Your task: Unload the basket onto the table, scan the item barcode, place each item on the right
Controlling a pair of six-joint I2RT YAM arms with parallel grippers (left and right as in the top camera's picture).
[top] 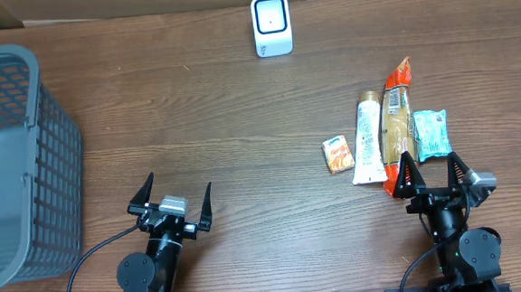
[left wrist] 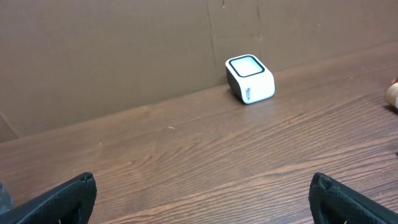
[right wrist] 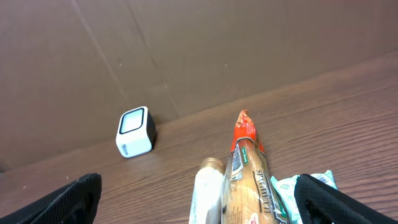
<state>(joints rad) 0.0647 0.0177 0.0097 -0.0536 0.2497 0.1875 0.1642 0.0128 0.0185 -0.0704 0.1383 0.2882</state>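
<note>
The scanner (top: 271,25) is a small white box with a dark-framed window. The goods are a long orange-red packet (top: 395,120), a white tube (top: 367,139), a teal packet (top: 430,134) and a small orange box (top: 337,153), lying side by side on the brown surface (top: 195,105). Both arms sit low, pointing forward. The left pincer (top: 178,184) and right pincer (top: 428,158) stand spread wide, holding nothing. The goods lie just ahead of the right pincer. The scanner stands far ahead of both, to the right of the left one.

The table (top: 241,120) is dark brown with streaky wood grain. The basket (top: 8,161) is grey, in a grid mesh. The scanner (top: 271,25) is white with a dark-rimmed window. The small box (top: 338,154) is orange, the tube (top: 367,144) white with a gold cap, the long packet (top: 396,124) tan with red-orange ends, and the pouch (top: 430,135) pale teal.
</note>
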